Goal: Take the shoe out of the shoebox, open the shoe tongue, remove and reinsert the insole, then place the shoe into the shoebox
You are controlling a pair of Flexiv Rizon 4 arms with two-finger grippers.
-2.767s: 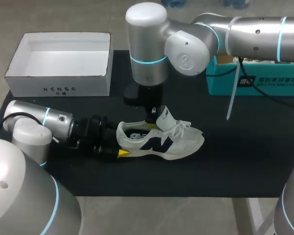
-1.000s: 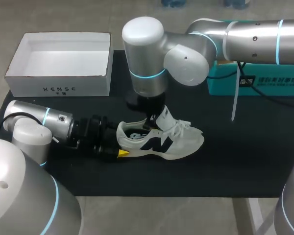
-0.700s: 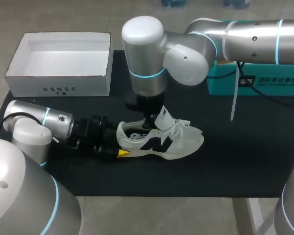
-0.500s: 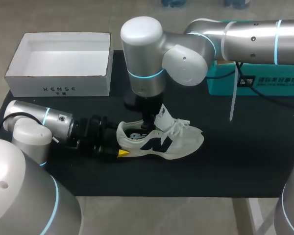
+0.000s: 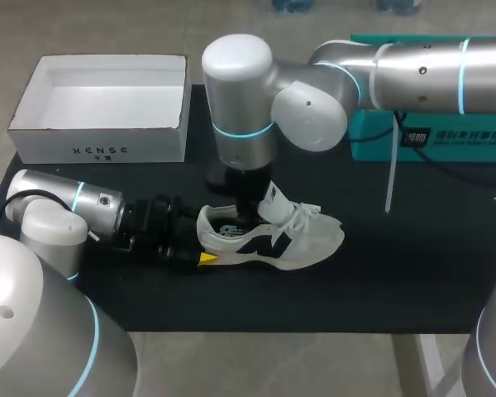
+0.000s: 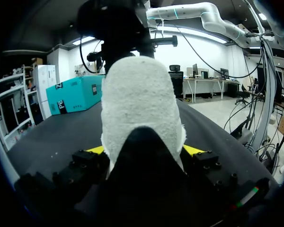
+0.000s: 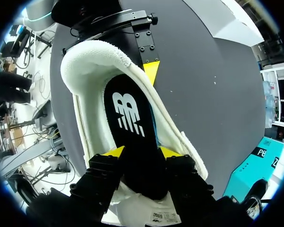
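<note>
Shoe [image 5: 273,236] on the worktop [image 5: 380,273], outside the shoebox [image 5: 99,149].
My left gripper [image 6: 144,151] clamps its heel from both sides; my right gripper [image 7: 142,152], down in the opening, is part open around the black insole [image 7: 125,111].

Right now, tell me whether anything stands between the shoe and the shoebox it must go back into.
Nothing visible does: only bare black table mat lies between the white fabric sneaker and the open white cardboard shoebox. The left claw grips its heel; the right claw is part open around the black insole inside it.
</note>
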